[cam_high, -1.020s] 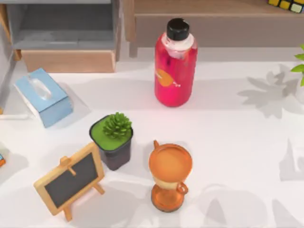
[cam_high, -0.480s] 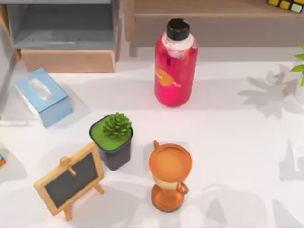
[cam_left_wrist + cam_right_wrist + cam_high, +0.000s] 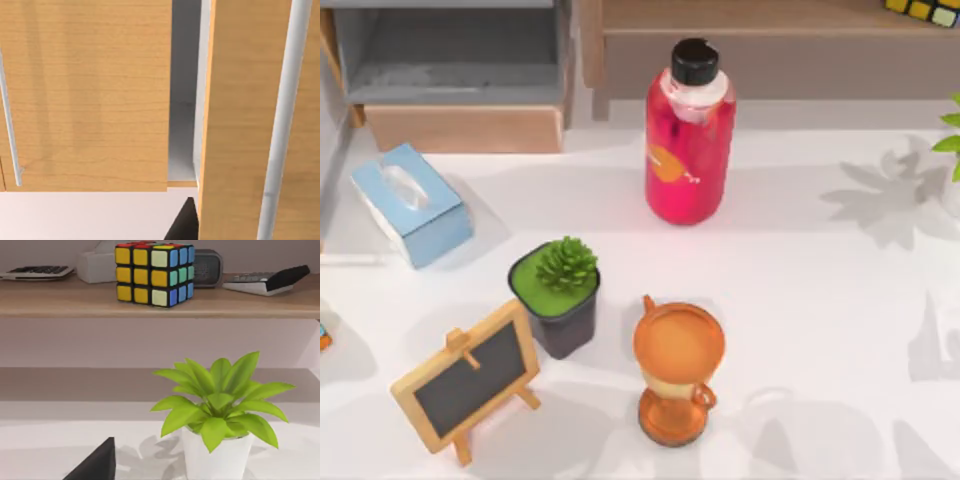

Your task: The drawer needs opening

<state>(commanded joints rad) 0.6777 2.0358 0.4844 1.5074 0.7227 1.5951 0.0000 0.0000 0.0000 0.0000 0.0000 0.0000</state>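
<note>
The white counter (image 3: 800, 300) spreads across the top view, and an open grey shelf compartment sits at the upper left of the frame, with the drawer and its pale handle at the far left edge. In the left wrist view a wooden front (image 3: 85, 95) fills the upper left of the frame, with a thin metal handle (image 3: 10, 130) along its left edge and a second wooden panel with a pale bar (image 3: 282, 120) at the right; a dark tip of the left gripper (image 3: 184, 222) pokes in at the bottom centre, and whether its jaws are open or closed cannot be told. A long wooden shelf (image 3: 760, 40) runs along the top of the top view. Below it stands a red bottle (image 3: 688, 140) with a black cap, upper centre. A blue tissue box (image 3: 412, 205) lies at the left, a small chalkboard easel (image 3: 470, 378) at the lower left, a dark pot with a green succulent (image 3: 558, 292) just beside it, and an orange two-handled trophy cup at the lower centre. In the right wrist view a leafy plant in a white pot (image 3: 220, 415) stands lower right, a colour cube (image 3: 152, 272) rests on the shelf above, and a dark tip of the right gripper (image 3: 97, 465) shows at the bottom; its jaws' state cannot be told.
</note>
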